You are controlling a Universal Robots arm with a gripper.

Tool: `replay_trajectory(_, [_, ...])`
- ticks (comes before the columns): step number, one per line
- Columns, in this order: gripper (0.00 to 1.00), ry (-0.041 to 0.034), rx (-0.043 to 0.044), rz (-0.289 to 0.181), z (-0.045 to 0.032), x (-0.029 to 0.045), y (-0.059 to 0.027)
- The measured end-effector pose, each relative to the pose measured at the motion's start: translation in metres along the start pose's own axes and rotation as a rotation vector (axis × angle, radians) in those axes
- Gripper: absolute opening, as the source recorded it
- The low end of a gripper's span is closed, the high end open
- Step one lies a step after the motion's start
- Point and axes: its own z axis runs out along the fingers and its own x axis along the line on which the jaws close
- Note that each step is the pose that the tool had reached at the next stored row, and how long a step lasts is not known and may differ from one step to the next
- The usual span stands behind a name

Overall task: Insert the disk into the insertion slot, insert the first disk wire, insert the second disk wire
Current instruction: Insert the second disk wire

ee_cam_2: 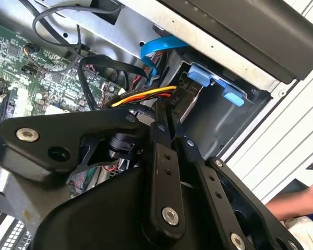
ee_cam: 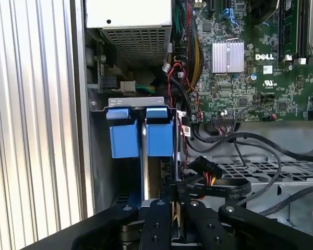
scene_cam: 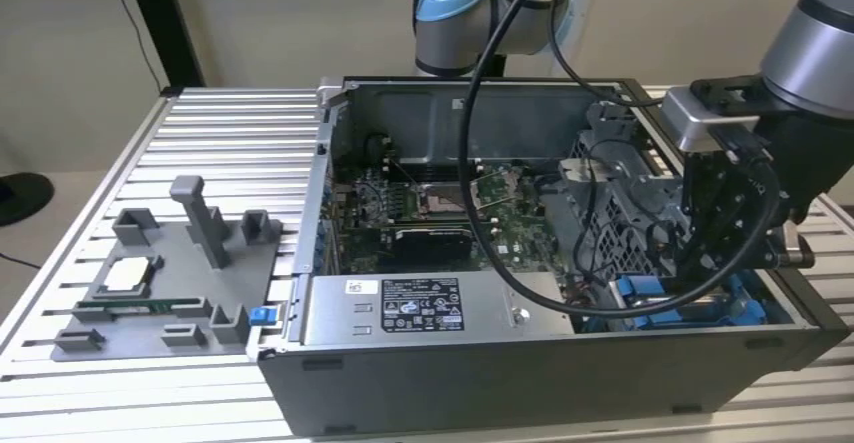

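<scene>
The claw (ee_cam_2: pixel 164 122) is pinched narrow on a wire connector (ee_cam_2: pixel 169 107) with red, yellow and black leads, right at the mouth of the insertion slot (ee_cam: pixel 141 104). The disk (ee_cam: pixel 144 156) appears already seated in that slot — blue carrier tabs (ee_cam: pixel 123 136) at its mouth, just ahead of the claw. Judging by this, disk insertion is done; wiring is under way — which wire, unclear.

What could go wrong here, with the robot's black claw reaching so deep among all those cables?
Judging from these views:
1. The black gripper is pinched on the black connector with red, yellow and orange wires; misaligned, it could jam or bend.
2. Loose black cables cross close by and might snag.
3. The blue plastic tabs beside it could be knocked.
</scene>
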Motion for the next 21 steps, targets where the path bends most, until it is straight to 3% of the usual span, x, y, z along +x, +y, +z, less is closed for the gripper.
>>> replay_trajectory(13, [0.0,-0.0008,0.0001,-0.01,0.0031,0.0,0.0])
replay_trajectory(14, [1.0,-0.002,0.0002,-0.01,0.0036,-0.0001,0.0])
replay_trajectory(16, [1.0,-0.0017,-0.0001,-0.01,0.0014,-0.0001,-0.0001])
replay_trajectory(21, [1.0,-0.0013,-0.001,-0.01,-0.0194,0.0,-0.0002])
